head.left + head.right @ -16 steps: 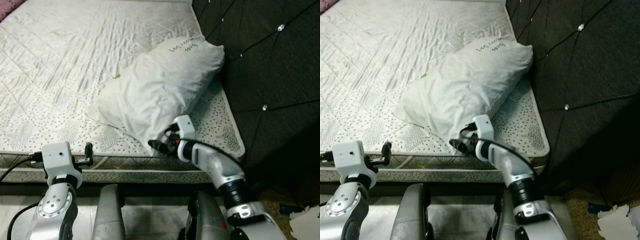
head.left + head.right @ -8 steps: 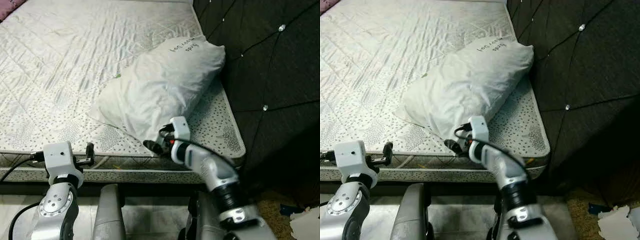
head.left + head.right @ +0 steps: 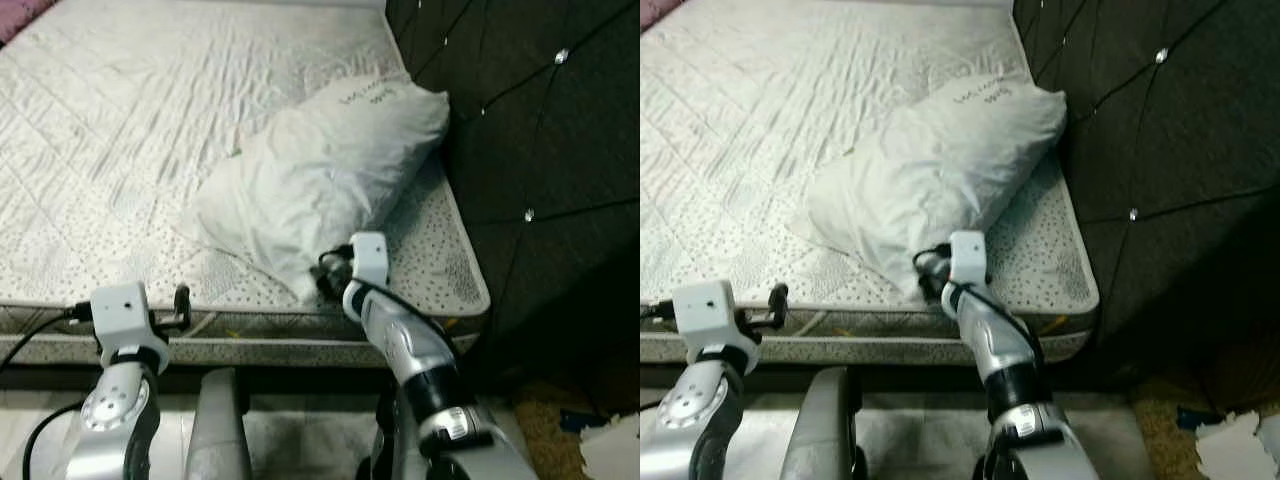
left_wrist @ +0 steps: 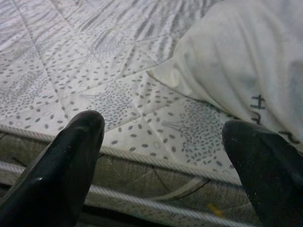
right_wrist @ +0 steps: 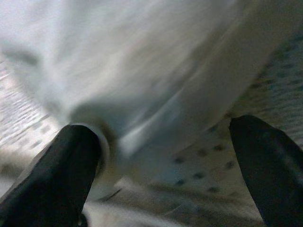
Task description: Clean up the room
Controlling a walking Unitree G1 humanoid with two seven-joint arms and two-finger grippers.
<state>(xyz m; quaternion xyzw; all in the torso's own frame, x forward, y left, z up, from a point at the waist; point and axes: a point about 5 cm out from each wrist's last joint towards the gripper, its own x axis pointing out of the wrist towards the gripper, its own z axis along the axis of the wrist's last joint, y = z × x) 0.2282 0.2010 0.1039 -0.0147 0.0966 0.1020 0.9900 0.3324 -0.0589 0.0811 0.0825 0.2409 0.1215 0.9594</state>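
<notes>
A white pillow point(image 3: 320, 170) with handwriting on its far end lies slantwise on the quilted mattress point(image 3: 120, 140), close to the headboard. My right gripper point(image 3: 326, 276) is at the pillow's near corner by the mattress's front edge. In the right wrist view its fingers point(image 5: 71, 165) stand wide apart, open, with the pillow's corner point(image 5: 142, 94) bulging between them. My left gripper point(image 3: 181, 298) hovers at the mattress's front edge, left of the pillow. It is open, with the mattress top and the pillow's side point(image 4: 241, 61) ahead of it.
A dark tufted headboard point(image 3: 540, 120) rises along the right side of the bed. Torn paper scraps point(image 3: 610, 440) lie on the floor at the lower right. The mattress stretches bare to the left and far side.
My right gripper has turned a little at the pillow's near corner. The left arm has barely moved.
</notes>
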